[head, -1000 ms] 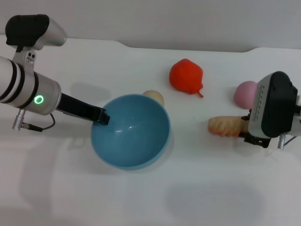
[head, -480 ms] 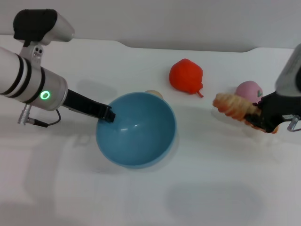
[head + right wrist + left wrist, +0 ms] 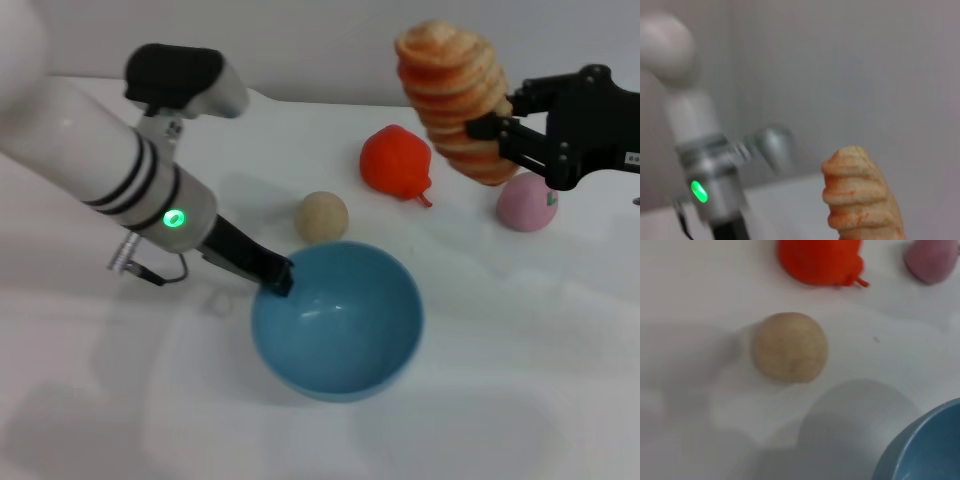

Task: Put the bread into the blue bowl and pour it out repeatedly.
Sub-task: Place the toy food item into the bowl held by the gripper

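bread (image 3: 452, 98) aloft in right end effector (image 3: 503, 128), left end effector (image 3: 279, 277) gripping blue bowl (image 3: 340, 318)

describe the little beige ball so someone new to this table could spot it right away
Start at the blue bowl, the widest thing on the white table, its rim held by the left pincer. Just behind its rim sits the small beige ball. Unlike the red fruit and pink ball nearby, it is plain tan.

head camera looks forward and down over the whole white surface (image 3: 520, 380). left wrist camera sits close, facing down at the beige ball (image 3: 789, 347), red piece (image 3: 820, 260) and blue bowl (image 3: 925, 450) rim, all shared with the head view. right wrist camera faces level, close on the bread (image 3: 862, 200), left arm (image 3: 705, 165) beyond.
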